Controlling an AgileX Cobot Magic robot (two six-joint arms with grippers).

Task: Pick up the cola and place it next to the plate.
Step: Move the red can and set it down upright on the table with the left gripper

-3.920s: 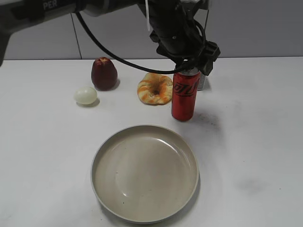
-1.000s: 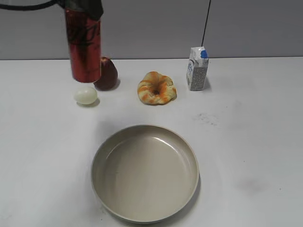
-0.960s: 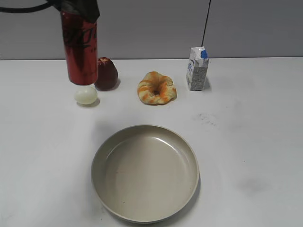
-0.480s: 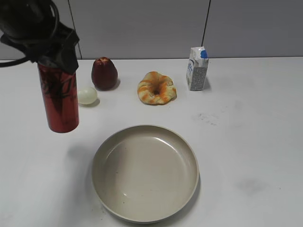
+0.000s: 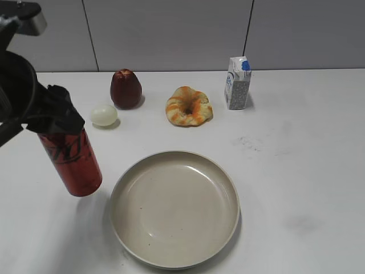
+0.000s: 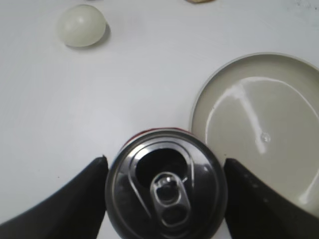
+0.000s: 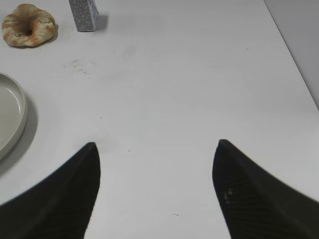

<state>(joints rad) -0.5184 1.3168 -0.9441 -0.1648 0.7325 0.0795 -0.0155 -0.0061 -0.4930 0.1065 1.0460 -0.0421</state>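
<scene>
My left gripper (image 5: 54, 117) is shut on the top of the cola (image 5: 73, 162), a tall red can with black script. The can hangs slightly tilted just left of the plate (image 5: 174, 209), a wide beige dish; I cannot tell if its base touches the table. In the left wrist view the can's silver pull-tab top (image 6: 166, 191) sits between the two dark fingers, with the plate's rim (image 6: 199, 94) right beside it. My right gripper (image 7: 155, 147) is open and empty over bare table, with the plate's edge (image 7: 19, 107) at its left.
At the back stand a dark red apple (image 5: 125, 88), a pale egg (image 5: 104, 115), an orange bun ring (image 5: 187, 106) and a white-and-blue carton (image 5: 237, 83). The egg also shows in the left wrist view (image 6: 81, 25).
My left gripper carried the cola from the back, by the carton, across to the left, then forward and down to just beside the plate's left rim.
</scene>
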